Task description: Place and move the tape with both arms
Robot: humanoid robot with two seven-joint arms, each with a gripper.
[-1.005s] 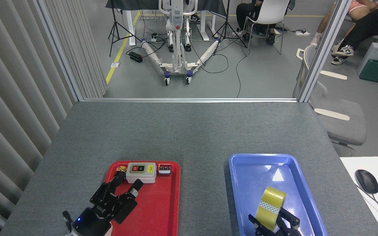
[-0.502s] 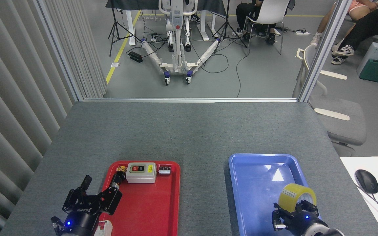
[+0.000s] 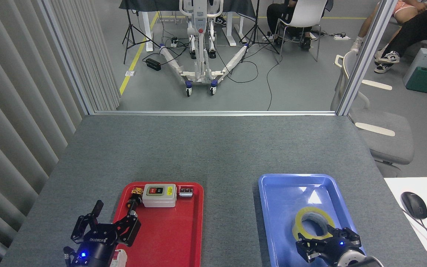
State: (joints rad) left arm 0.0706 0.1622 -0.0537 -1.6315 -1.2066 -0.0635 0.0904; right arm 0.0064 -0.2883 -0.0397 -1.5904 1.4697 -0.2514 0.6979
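Observation:
The tape (image 3: 313, 223), a yellow roll with a pale core, lies flat in the near half of the blue tray (image 3: 272, 193). My right gripper (image 3: 324, 240) sits at the roll's near right side with its black fingers (image 3: 304, 247) spread, and nothing shows clamped between them. My left gripper (image 3: 112, 218) hovers over the near left edge of the red tray (image 3: 184, 237), open and empty, its fingers pointing away from me.
A white switch box (image 3: 159, 195) with red and black buttons, a small dark part (image 3: 185, 192) and a yellow-black piece (image 3: 136, 191) lie at the red tray's far end. A mouse (image 3: 413, 204) rests on a white desk to the right. Grey table stretches beyond both trays.
The right gripper brought the upright tape down and right, and the roll now lies flat in the blue tray. The left gripper drew back leftwards off the switch box.

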